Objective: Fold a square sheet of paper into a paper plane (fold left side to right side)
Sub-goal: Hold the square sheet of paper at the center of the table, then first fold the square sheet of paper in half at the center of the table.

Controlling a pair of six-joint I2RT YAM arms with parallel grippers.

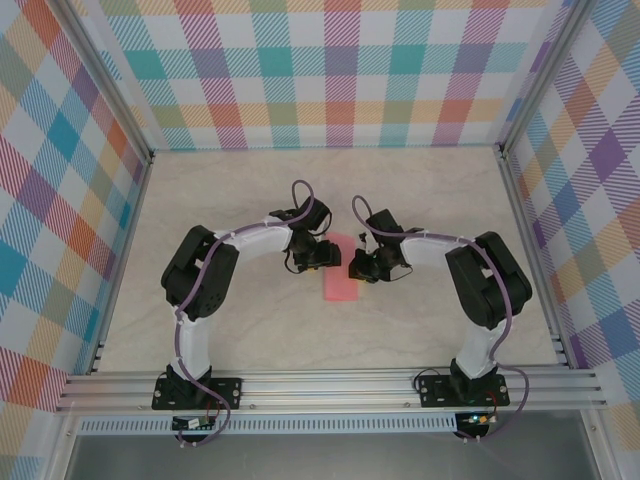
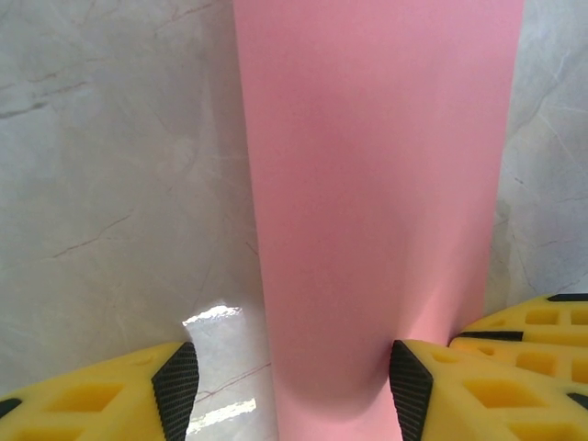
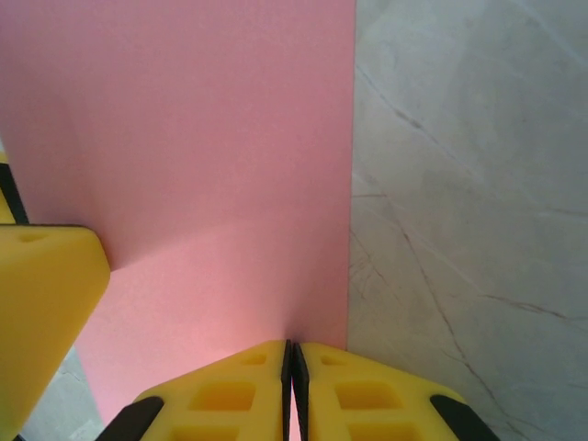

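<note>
The salmon-pink sheet of paper [image 1: 340, 278] lies on the table between the two grippers and looks like a narrow upright strip. In the left wrist view the paper [image 2: 377, 184] runs between the jaws of my left gripper [image 2: 292, 390]. That gripper is open, with its right pad [image 2: 411, 386] against the paper, which bulges upward there. My right gripper [image 3: 291, 386] is shut, and its pads meet on the paper [image 3: 202, 156] close to its right edge. In the top view the left gripper [image 1: 322, 256] and the right gripper [image 1: 360, 267] flank the strip's upper part.
The tabletop [image 1: 250, 195] is pale marble-patterned and ringed by checked walls with aluminium posts [image 1: 125, 240]. A yellow finger of the other gripper [image 3: 46, 303] crowds the left of the right wrist view. The right gripper's fingers [image 2: 537, 335] sit just beside the left gripper.
</note>
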